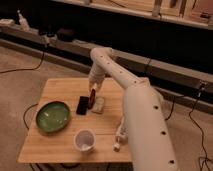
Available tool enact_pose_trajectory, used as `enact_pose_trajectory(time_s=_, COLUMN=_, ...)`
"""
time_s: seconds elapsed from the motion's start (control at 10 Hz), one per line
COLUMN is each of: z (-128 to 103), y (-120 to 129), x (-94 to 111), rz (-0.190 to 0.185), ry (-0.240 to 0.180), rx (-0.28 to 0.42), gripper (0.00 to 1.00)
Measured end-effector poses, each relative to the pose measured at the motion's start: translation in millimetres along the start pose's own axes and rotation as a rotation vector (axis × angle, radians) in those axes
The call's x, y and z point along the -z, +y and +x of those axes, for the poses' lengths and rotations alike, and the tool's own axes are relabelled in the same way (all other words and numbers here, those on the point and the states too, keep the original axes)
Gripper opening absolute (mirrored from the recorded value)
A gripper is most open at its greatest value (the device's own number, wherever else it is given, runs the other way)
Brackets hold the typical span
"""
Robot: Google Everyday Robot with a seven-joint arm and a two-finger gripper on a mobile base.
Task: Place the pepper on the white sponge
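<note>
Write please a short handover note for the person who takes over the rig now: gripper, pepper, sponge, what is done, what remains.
Gripper: over the middle of the table, shut on the pepper, which hangs upright.
White sponge: lies on the table, just below the pepper and a little to one side; a black slab lies on the pepper's other side.
Done: pepper is grasped and is at the sponge.
Left: lower it onto the sponge, open the gripper, withdraw. Whether the pepper touches the sponge cannot be told.
</note>
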Motion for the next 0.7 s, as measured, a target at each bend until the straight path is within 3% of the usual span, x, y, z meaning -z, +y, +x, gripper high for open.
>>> enact_pose_trajectory(time_s=0.4, z=-18.9, y=24.0, x=16.2, rz=0.076, ry=-0.032, rx=-0.055, gripper=0.38)
enact_pose_trajectory(time_s=0.7, z=-30.6, y=40.8, x=21.0, rz=0.079, ry=-0.052, rx=-0.055, gripper=0.38)
